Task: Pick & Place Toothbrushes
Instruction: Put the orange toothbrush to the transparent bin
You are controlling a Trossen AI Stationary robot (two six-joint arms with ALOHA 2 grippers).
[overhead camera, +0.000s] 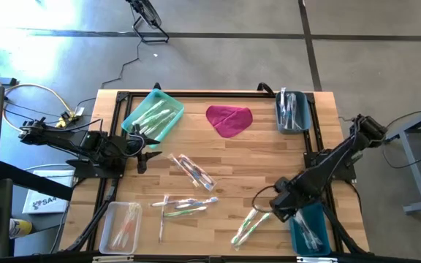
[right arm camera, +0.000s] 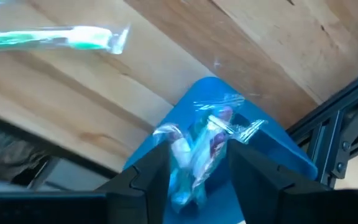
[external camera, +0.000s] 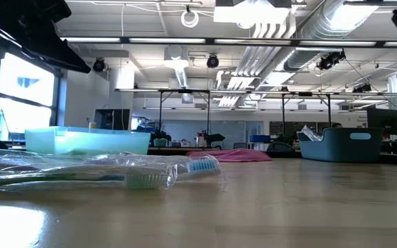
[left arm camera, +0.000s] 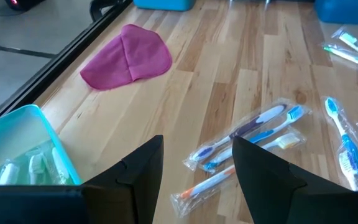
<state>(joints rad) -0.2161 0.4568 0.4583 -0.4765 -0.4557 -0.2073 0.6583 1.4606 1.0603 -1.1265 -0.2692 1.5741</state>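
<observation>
While both arms stand over the wooden table (overhead camera: 269, 157), each view reads as follows, placed against the magenta cloth (overhead camera: 229, 120).

High view, left gripper (overhead camera: 143, 155): fingers spread, empty, over the table on the left-arm side of the cloth, well back from the front edge.
High view, right gripper (overhead camera: 282, 212): above the blue bin (overhead camera: 311, 228) at the front right corner, far from the cloth.
High view, toothbrushes (overhead camera: 192, 172): wrapped, scattered on the wood in front of the cloth; others lie in the teal tray (overhead camera: 152, 113) just beside the cloth, in the grey bin (overhead camera: 291, 111) on its other side, and in the clear tray (overhead camera: 120, 226) at the front left corner.
Low view, toothbrushes: wrapped ones in the foreground; the cloth lies far behind them.
Left wrist view, left gripper: fingers apart, nothing between them; wrapped toothbrushes lie beyond, nearer than the cloth.
Right wrist view, right gripper: fingers parted over the blue bin; a wrapped toothbrush (right arm camera: 201, 146) sits between them in the bin, contact unclear.
</observation>
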